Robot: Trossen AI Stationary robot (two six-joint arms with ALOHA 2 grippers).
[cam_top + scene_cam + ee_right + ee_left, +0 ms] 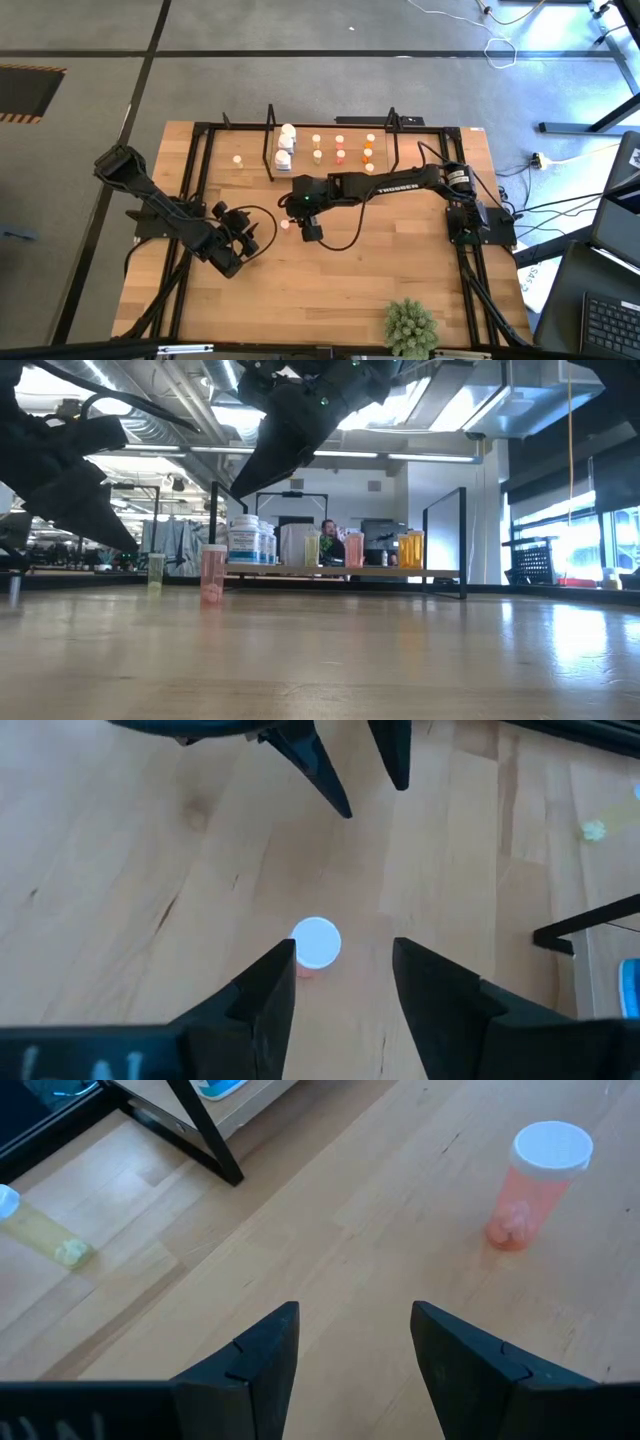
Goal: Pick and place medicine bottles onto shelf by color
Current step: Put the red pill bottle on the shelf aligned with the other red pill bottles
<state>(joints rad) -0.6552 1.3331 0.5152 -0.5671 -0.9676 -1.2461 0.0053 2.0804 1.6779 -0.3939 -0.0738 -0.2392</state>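
Note:
A pale pink medicine bottle (285,224) with a white cap (318,942) stands alone on the wooden table, in front of the shelf (330,172). My right gripper (338,960) hovers open above it, fingers slanting down on either side of the cap, clear of it. My left gripper (355,1340) waits open at the table's left, pointing toward the same bottle (535,1185). A pale yellow bottle (237,159) stands left of the shelf. White bottles (287,145) and small pink, cream and orange ones (342,147) stand on the shelf.
A green bushy plant (411,325) sits at the near edge. The shelf's black end frames (271,145) rise at the back. A black frame (200,180) runs around the tabletop. Bare wood lies between the two grippers and the near edge.

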